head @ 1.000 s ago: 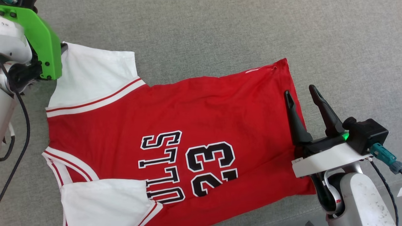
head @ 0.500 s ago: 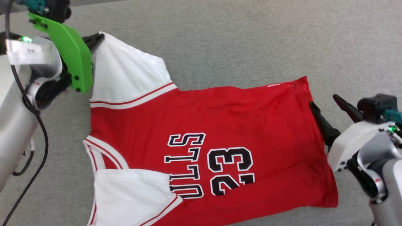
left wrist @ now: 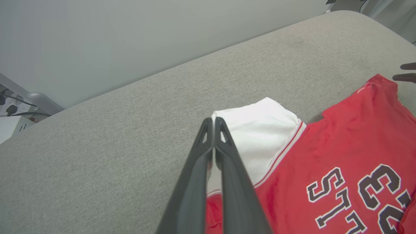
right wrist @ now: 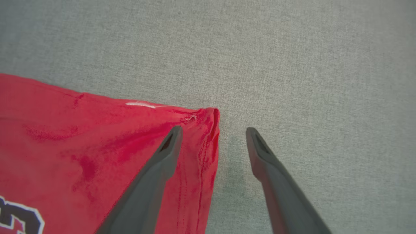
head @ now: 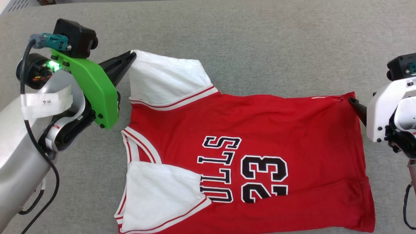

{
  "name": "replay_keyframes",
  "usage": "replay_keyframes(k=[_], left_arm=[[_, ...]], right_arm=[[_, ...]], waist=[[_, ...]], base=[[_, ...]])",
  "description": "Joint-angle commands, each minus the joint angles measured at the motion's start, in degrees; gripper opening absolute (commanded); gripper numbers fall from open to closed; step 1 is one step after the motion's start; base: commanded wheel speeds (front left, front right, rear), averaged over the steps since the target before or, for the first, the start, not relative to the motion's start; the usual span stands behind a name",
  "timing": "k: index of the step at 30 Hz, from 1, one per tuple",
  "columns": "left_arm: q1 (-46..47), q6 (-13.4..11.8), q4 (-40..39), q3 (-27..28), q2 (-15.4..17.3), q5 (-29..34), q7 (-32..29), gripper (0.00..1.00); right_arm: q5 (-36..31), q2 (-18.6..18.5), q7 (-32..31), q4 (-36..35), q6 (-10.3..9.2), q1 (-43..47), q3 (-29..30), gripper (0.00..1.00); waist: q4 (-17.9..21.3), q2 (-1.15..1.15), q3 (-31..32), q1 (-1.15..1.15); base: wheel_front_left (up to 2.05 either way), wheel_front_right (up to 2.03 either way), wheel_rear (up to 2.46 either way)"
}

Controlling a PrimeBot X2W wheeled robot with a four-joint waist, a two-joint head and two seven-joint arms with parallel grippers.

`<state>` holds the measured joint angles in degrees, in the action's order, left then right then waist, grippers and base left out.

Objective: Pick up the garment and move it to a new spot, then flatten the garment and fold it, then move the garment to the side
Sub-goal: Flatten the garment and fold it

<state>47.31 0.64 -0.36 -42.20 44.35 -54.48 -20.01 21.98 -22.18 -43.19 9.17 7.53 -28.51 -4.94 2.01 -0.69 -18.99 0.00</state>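
Two grippers work at opposite ends of the garment (head: 260,130), which lies spread face up on a grey upholstered surface (head: 276,42). It is laid sideways in the head view, with the collar (head: 139,149) toward the robot's left and the hem (head: 365,162) toward its right.

The left gripper (left wrist: 213,120) is clenched. Its two dark fingers are pressed together, and their tips pinch the outer corner of the far white sleeve (head: 165,78). A green bracket (head: 94,87) sits on that wrist.

The right gripper (right wrist: 214,130) is released, with its fingers spread wide. It straddles the far hem corner (right wrist: 208,113): one finger lies over the red cloth just inside the edge, the other over bare grey fabric beside it. I cannot tell whether either finger touches anything. The cloth at that corner is creased along its stitched edge.

The near sleeve (head: 159,191) is folded inward across the chest and covers the start of the black, white-edged lettering (head: 217,172). The number 23 (head: 263,178) sits beside the letters, toward the hem. Red and white striped trim runs along the collar and both armholes. The red body lies mostly flat, with shallow wrinkles and a low fold near the bottom right corner.
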Motion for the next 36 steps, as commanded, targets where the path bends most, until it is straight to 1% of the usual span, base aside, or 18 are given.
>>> replay_keyframes(k=[1, 3, 5, 13, 14, 15, 16, 20, 24, 29, 31, 32, 36], left_arm=[[-0.92, -0.57, -0.72, 0.34, 0.32, 1.01, 0.85, 0.0], [-1.48, -0.81, -2.38, 0.21, 0.18, 1.24, 1.56, 0.0], [-1.61, -0.86, -3.14, 0.16, 0.12, 1.34, 1.81, 0.0], [-1.83, -0.78, -4.04, 0.27, 0.37, 1.58, 2.76, 0.0], [-1.93, -0.74, -3.88, 0.21, 0.43, 1.65, 2.83, 0.0], [-2.09, -0.7, -3.63, 0.13, 0.45, 1.65, 2.93, 0.0], [-2.24, -0.67, -3.4, 0.08, 0.42, 1.61, 3.03, 0.0], [-3.19, -0.77, -2.0, -0.1, 0.56, 1.58, 3.68, 0.0], [-4.55, -1.49, -0.38, 0.45, 0.4, 1.17, 5.44, 0.0], [-7.09, -2.39, 1.01, 0.99, 0.53, 0.38, 7.5, 0.0], [-8.37, -2.92, 1.06, 1.08, 0.47, -0.04, 8.19, 0.0], [-10.89, -3.94, 0.41, 0.78, 0.45, -0.34, 9.19, 0.0], [-15.29, -5.75, -1.66, 0.42, 0.47, -1.45, 10.41, 0.0]], right_arm=[[-0.95, -0.06, -0.82, 1.31, -0.04, -1.37, -0.17, 1.0], [-1.7, 0.42, -2.09, 4.93, -0.04, -2.93, -0.23, 1.0], [-1.79, 0.74, -2.16, 6.89, -0.04, -3.57, -0.44, 1.0], [-1.59, 0.63, -0.39, 11.86, -0.04, -3.94, -4.07, 1.0], [-1.54, 0.55, -0.03, 12.36, -0.04, -3.91, -4.42, 0.67], [-1.48, 0.43, 0.6, 12.88, -0.04, -3.91, -4.83, 0.13], [-1.43, 0.33, 1.32, 13.22, -0.04, -3.94, -5.11, 0.0], [-0.84, 0.19, 6.03, 14.62, -0.04, -4.23, -5.45, 0.0], [0.09, 0.48, 12.47, 15.79, -0.04, -4.15, -3.86, 0.0], [2.94, 0.67, 18.12, 15.78, -0.04, -1.68, -2.39, 0.0], [4.07, 0.41, 20.56, 14.99, -0.04, -0.18, -1.73, 0.0], [6.72, -0.41, 23.48, 13.41, -0.04, 2.83, -1.64, 0.0], [9.74, -1.98, 26.16, 10.63, -0.04, 7.69, -2.12, 0.0]], waist=[[-1.21, 0.69, -0.94, 0.0], [-1.95, 0.69, -1.44, 0.0], [-2.33, 0.69, -1.78, 0.0], [-2.86, 0.69, -3.34, 0.0], [-2.83, 0.69, -3.43, 0.0], [-2.81, 0.69, -3.46, 0.0], [-2.78, 0.69, -3.42, 0.0], [-2.5, 0.69, -2.44, 0.0], [-2.43, 0.69, -0.51, 0.0], [-2.55, 0.69, 2.65, 0.0], [-2.68, 0.69, 4.1, 0.0], [-3.09, 0.69, 6.36, 0.0], [-3.84, 0.69, 8.92, 0.0]], base=[[0.0, 0.0, 0.0], [0.0, 0.0, 0.0], [0.0, 0.0, 0.0], [0.0, 0.0, 0.0], [0.0, 0.0, 0.0], [0.0, 0.0, 0.0], [0.0, 0.0, 0.0], [0.0, 0.0, 0.0], [0.0, 0.0, 0.0], [0.0, 0.0, 0.0], [0.0, 0.0, 0.0], [0.0, 0.0, 0.0], [0.0, 0.0, 0.0]])
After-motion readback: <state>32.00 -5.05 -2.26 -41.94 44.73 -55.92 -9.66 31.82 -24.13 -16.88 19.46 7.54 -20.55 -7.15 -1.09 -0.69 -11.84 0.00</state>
